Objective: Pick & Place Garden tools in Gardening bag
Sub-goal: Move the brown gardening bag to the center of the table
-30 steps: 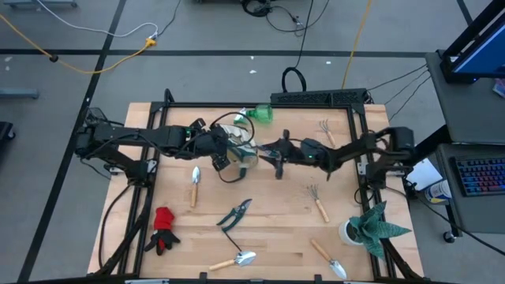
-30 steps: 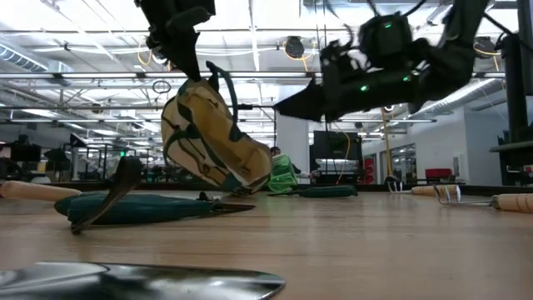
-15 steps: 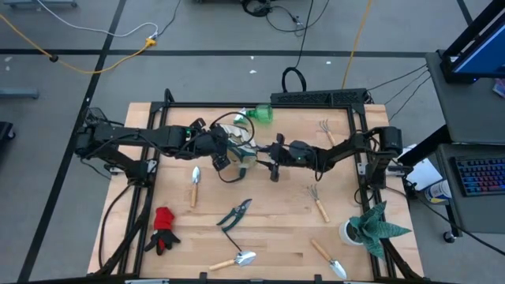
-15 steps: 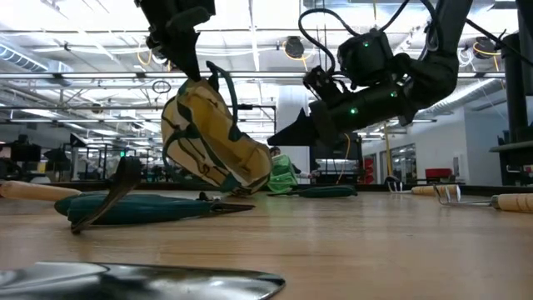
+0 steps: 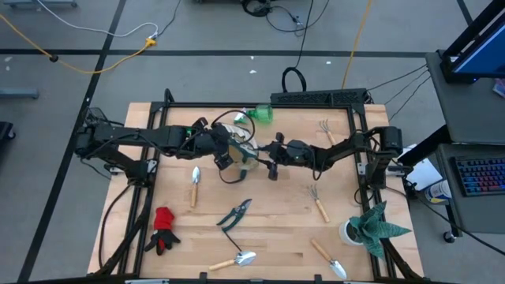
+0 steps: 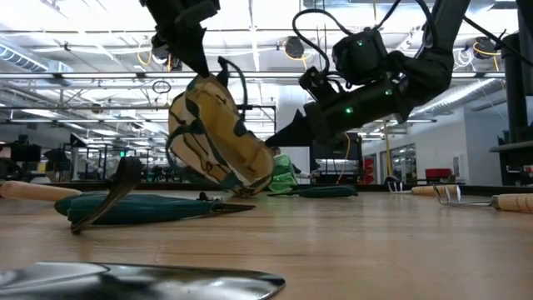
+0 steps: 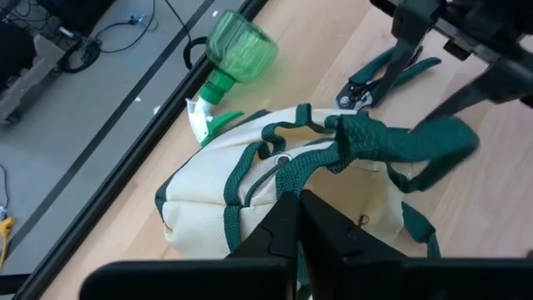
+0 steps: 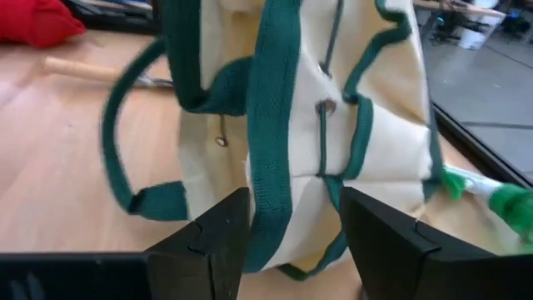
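left end effector [image 7: 293, 218] pinches the gardening bag [image 5: 241, 152] strap, tipping it up; right end effector [image 8: 287, 218], wide, reaches from 3 o'clock, probably to spread its mouth.

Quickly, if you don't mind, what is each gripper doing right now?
Left gripper: closed on the gardening bag by its green handle strap, holding it tilted.
Right gripper: open, at the bag, gripping nothing.

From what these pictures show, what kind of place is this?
Probably a robotics lab or workshop. A wooden table stands on a grey floor with loose cables, a keyboard sits beside it, and the low view shows a large hall with ceiling lights.
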Controlling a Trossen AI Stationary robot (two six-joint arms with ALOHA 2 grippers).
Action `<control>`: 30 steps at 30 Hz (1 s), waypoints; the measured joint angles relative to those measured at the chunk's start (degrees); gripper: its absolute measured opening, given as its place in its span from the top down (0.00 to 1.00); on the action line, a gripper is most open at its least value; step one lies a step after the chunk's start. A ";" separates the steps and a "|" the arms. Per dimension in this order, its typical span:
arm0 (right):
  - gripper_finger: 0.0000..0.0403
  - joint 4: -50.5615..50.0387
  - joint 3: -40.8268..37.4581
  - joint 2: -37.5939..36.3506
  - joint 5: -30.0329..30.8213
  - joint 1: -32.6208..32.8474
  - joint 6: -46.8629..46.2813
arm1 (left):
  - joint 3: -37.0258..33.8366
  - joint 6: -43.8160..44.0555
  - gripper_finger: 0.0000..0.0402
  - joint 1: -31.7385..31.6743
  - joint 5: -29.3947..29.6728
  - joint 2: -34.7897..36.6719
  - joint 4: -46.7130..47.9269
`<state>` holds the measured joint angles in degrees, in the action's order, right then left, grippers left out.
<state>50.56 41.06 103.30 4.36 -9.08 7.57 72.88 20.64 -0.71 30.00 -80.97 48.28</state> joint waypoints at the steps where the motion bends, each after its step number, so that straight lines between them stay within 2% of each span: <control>1: 0.55 -0.12 0.04 0.01 0.80 0.01 0.03 | 0.00 0.02 0.97 0.00 0.00 0.00 -0.17; 14: 0.55 -0.77 0.18 0.03 2.09 -0.71 2.57 | 0.00 0.09 0.99 0.00 -0.02 0.00 -3.35; 18: 0.57 -2.05 0.18 0.03 6.69 -1.76 1.68 | 0.00 0.22 0.97 0.00 -0.07 0.00 -4.35; 23: 0.68 -2.59 0.18 0.03 7.53 -3.34 0.29 | 0.00 0.20 0.98 0.00 -0.11 0.00 -4.49; 28: 0.87 -4.15 0.18 0.03 7.24 -5.31 -2.34 | 0.00 0.19 0.97 0.00 -0.16 0.00 -4.49; 30: 0.95 -4.27 0.18 0.03 4.26 -6.38 -2.38 | 0.00 0.18 0.97 0.00 -0.15 0.00 -4.49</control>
<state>46.29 41.23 103.33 8.62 -15.46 5.19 72.88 20.82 -0.71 29.85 -80.97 43.79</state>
